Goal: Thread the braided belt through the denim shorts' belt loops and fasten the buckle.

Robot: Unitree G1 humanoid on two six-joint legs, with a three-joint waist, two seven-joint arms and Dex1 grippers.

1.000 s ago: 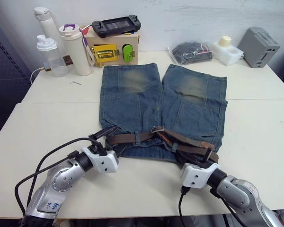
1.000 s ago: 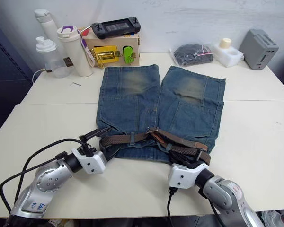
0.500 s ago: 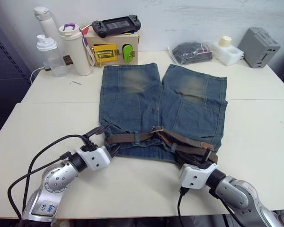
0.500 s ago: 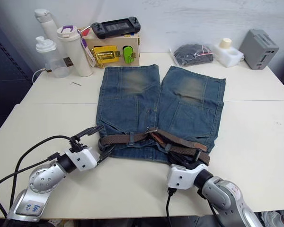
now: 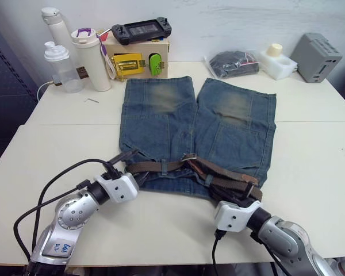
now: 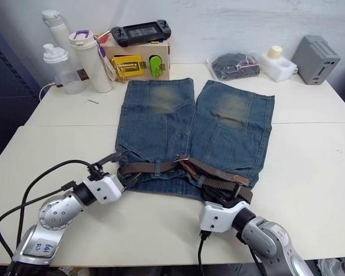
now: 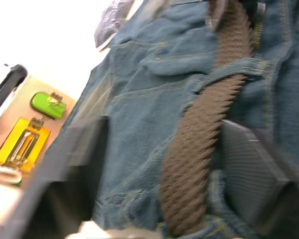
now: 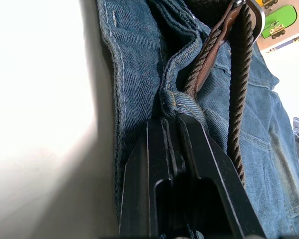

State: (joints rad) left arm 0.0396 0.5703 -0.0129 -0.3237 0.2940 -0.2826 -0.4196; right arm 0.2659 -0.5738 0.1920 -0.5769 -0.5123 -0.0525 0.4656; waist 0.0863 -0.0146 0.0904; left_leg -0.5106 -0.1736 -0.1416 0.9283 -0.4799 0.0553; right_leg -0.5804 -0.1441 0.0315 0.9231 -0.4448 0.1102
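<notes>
Denim shorts (image 5: pixel 195 129) flat mid-table, braided belt (image 5: pixel 190 169) across their near waistband, bottles (image 5: pixel 75 54) far left, bagged bundle (image 5: pixel 233 62) behind

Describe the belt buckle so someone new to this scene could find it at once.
Start at the denim shorts spread flat mid-table, then drop to the waistband edge nearest the robot, where the braided belt runs across. Near the waistband's middle sits the buckle: a small silver metal frame, the sole shiny part among brown weave and blue denim.

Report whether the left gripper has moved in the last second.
Yes. The left gripper shifted slightly, staying by the denim shorts' waistband corner.
</notes>
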